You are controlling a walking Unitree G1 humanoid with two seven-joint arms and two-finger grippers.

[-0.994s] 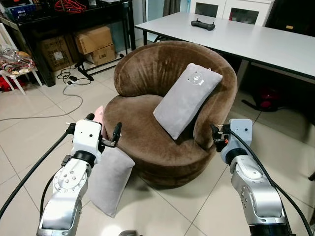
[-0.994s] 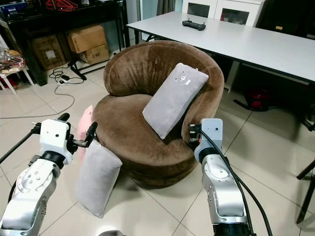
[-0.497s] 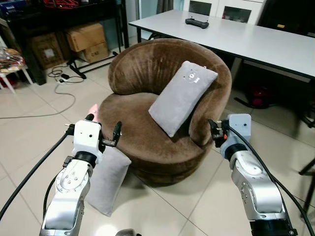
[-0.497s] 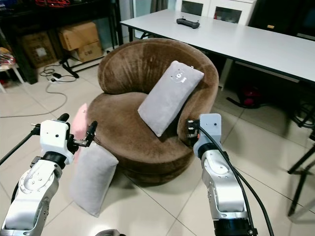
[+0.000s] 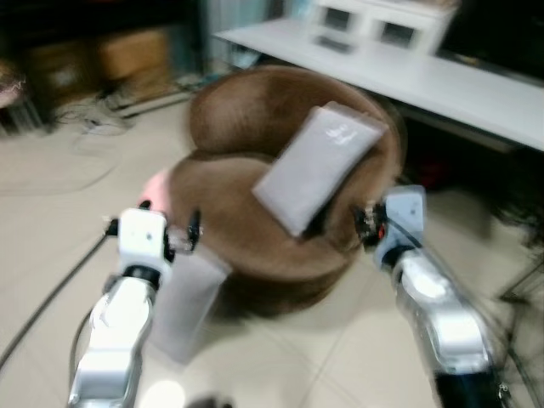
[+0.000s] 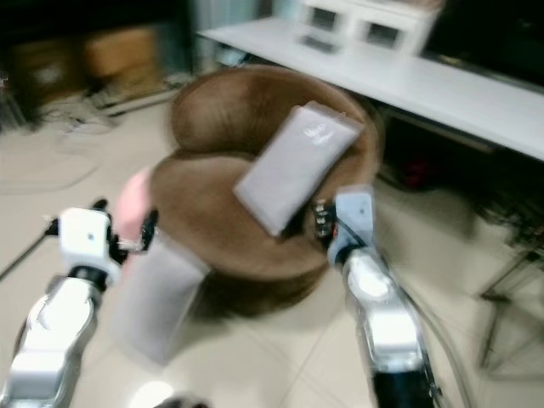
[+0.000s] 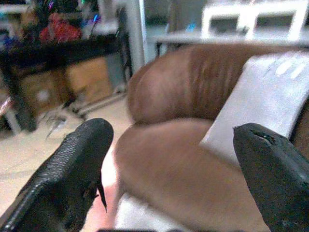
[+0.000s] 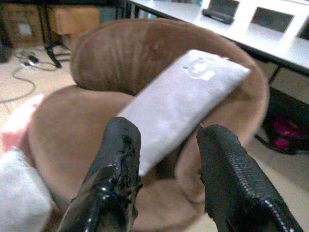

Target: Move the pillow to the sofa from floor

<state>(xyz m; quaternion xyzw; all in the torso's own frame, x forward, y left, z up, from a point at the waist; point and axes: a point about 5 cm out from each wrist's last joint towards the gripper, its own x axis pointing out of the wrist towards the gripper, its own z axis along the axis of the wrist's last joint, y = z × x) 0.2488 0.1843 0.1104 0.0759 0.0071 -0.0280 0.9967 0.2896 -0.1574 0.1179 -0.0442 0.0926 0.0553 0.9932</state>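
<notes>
- Biggest change from half a second back: both head views have gone smeary, so the camera is on the move. The whole scene slid a bit, which looks like the robot stepping or turning rather than anything on the floor shifting.
- The grey floor pillow (image 5: 189,299) sits where it was, propped against the front-left of the brown round sofa (image 5: 255,229), just below the left gripper (image 5: 189,231). A pink pillow (image 5: 157,187) peeks out just behind it.
- The left gripper's fingers are spread wide with nothing between them, same as before. The right gripper (image 8: 166,159) is also parted and empty, hovering near the sofa's right edge.
- So for the task: nothing grabbed yet, pillow not lifted. It's probably still lining itself up.
- A second grey pillow (image 6: 296,166) already leans on the sofa's backrest, so the seat in front of it looks like the free landing spot.
- The floor is pale glossy tile (image 5: 280,374), so the pillow could slide if nudged.
- Around the room: a long white table (image 6: 442,89) stands behind the sofa, cardboard boxes (image 7: 87,79) sit under a dark shelf at left, and there's a cable on the floor.
</notes>
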